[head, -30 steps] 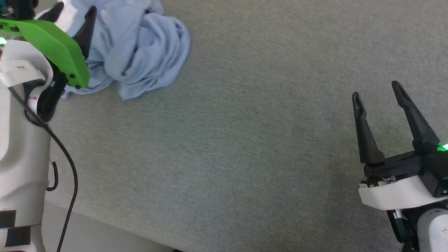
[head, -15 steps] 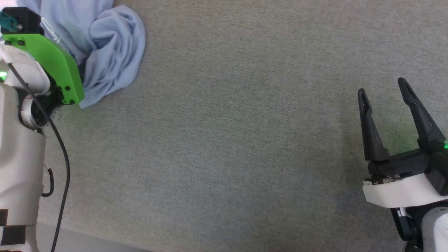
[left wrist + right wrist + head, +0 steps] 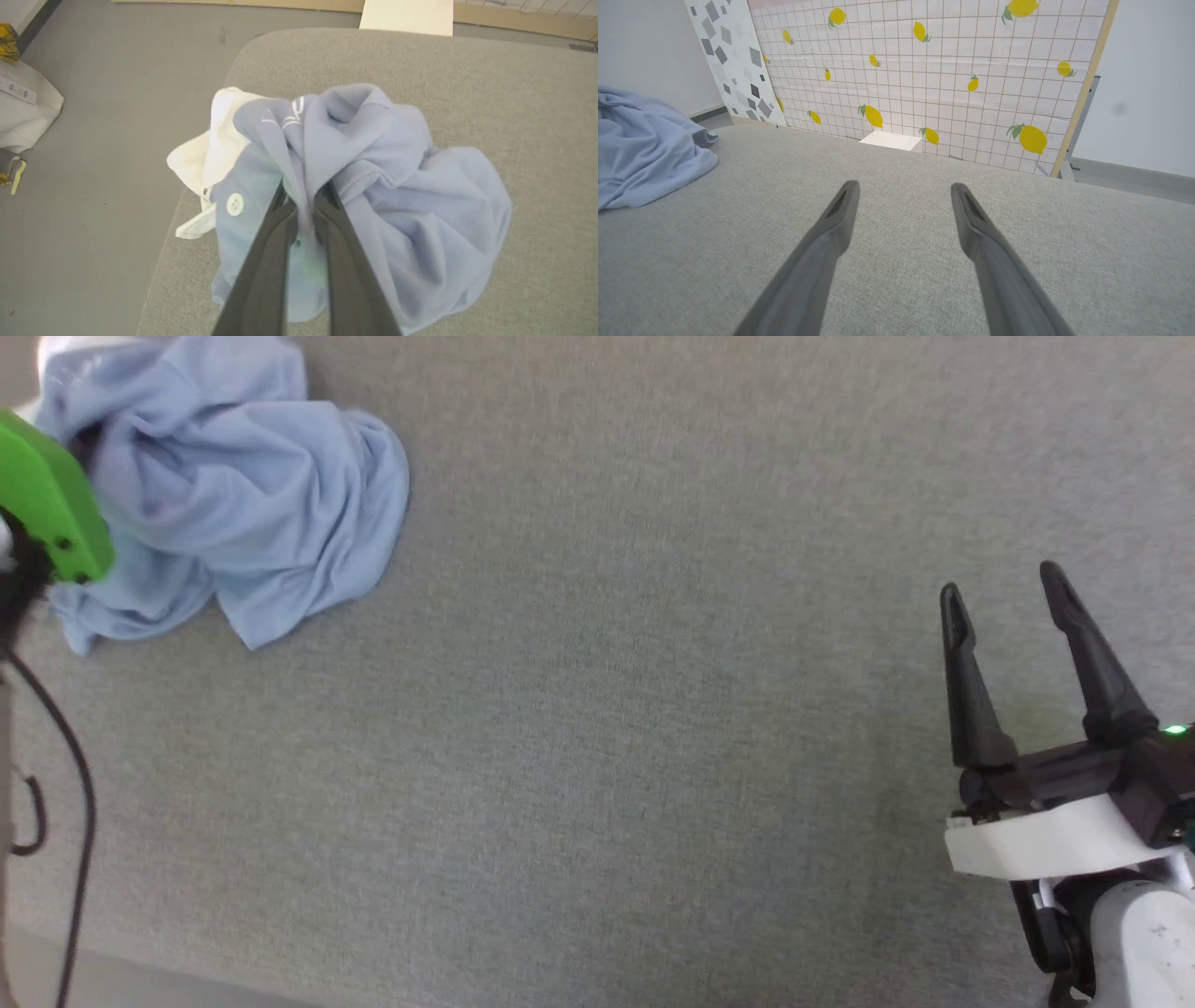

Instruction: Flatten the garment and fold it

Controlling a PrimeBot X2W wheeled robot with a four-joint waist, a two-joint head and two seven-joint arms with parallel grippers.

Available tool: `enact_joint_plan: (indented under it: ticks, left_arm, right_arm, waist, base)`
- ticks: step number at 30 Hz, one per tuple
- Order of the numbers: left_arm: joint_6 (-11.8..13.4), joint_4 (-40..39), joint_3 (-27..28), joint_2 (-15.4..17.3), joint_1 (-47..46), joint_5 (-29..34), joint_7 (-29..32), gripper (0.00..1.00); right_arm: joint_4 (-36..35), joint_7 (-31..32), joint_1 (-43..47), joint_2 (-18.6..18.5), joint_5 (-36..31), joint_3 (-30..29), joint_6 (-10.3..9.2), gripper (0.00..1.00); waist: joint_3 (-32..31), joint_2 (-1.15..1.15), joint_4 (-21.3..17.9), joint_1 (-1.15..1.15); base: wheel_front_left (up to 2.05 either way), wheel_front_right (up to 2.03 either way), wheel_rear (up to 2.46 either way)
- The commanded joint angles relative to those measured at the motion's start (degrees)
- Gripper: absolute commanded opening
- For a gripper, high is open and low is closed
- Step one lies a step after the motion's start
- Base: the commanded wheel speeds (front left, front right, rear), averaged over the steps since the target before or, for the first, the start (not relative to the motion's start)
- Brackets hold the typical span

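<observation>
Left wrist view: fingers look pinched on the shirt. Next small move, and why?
Probably lift the left gripper a little, drawing toward the middle of the table: it is shut on a fold of the garment, bunched at the corner with its collar past the edge. The right gripper stands open, apart.

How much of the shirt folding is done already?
Nothing is finished yet: the light blue soft-cloth polo shirt lies in a crumpled heap near a corner of the grey fabric-covered table. In hand: the left pincer is shut on a fold of it, near a small white button. The right pincer is open over bare table. Left to do: spread it flat, then fold it.
</observation>
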Motion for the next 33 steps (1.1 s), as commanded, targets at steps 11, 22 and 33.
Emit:
enact_joint_plan:
  ticks: [11,22,33]
  left_arm:
    - [1.08,-6.56,-0.07,0.51,-7.19,0.58,-0.65,0.00]
    - [2.16,-13.75,-5.05,-5.66,-15.39,-2.03,7.43,0.00]
    - [7.04,-19.34,-12.40,-16.89,-12.60,-3.04,10.33,0.00]
  right_arm:
    - [6.50,-4.41,3.81,1.56,3.78,-3.01,-0.10,1.00]
    - [8.67,-6.44,7.10,1.59,7.05,-9.11,-0.10,1.00]
    - [4.89,-5.11,6.87,1.59,6.88,-16.17,-0.10,1.00]
  waist:
    - [-17.95,0.00,-3.71,0.00]
    - [-24.58,0.00,-7.02,0.00]
    - [-24.25,0.00,-13.44,0.00]
  base:
    - [0.00,0.00,0.00]
    - [0.00,0.00,0.00]
    - [0.00,0.00,0.00]
